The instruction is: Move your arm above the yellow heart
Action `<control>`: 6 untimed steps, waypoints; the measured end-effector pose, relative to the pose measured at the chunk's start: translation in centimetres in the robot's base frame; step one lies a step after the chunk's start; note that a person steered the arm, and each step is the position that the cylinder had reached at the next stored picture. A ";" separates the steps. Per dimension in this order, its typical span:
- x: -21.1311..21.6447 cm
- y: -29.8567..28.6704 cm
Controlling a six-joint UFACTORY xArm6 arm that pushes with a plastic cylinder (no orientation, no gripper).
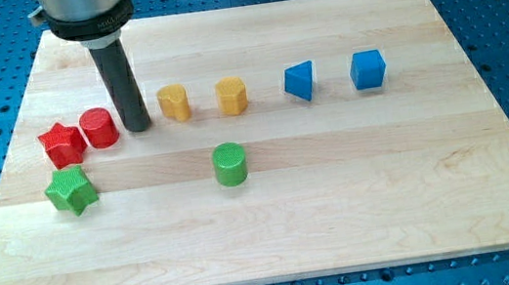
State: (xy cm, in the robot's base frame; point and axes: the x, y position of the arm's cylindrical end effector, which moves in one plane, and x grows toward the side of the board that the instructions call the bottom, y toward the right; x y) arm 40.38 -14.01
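Blue perforated metal surrounds a pale wooden table [363,217] that fills most of the view. Over its upper left a dark rod hangs from a round black and silver mount, and my tip [138,128] rests on the wood between the red cylinder [99,128] at its left and the yellow heart [173,103] just beside it at the right, touching neither as far as I can tell. This end effector is a plain rod, with nothing to spread or pinch. Eight blocks lie here: two blue, two yellow, two red, two green, counted thus: a blue wedge-like block [300,81], a blue cube [368,69], the yellow heart, a yellow hexagon-like block [232,96], the red cylinder, a red star [62,143], a green star [71,190] and a green cylinder [230,163], so eight. Which way the heart points is unclear.
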 end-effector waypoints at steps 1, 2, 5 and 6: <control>0.0 -1.3; -0.5 -3.4; -6.0 -1.6; -6.3 -1.1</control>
State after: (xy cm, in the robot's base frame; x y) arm 34.10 -15.13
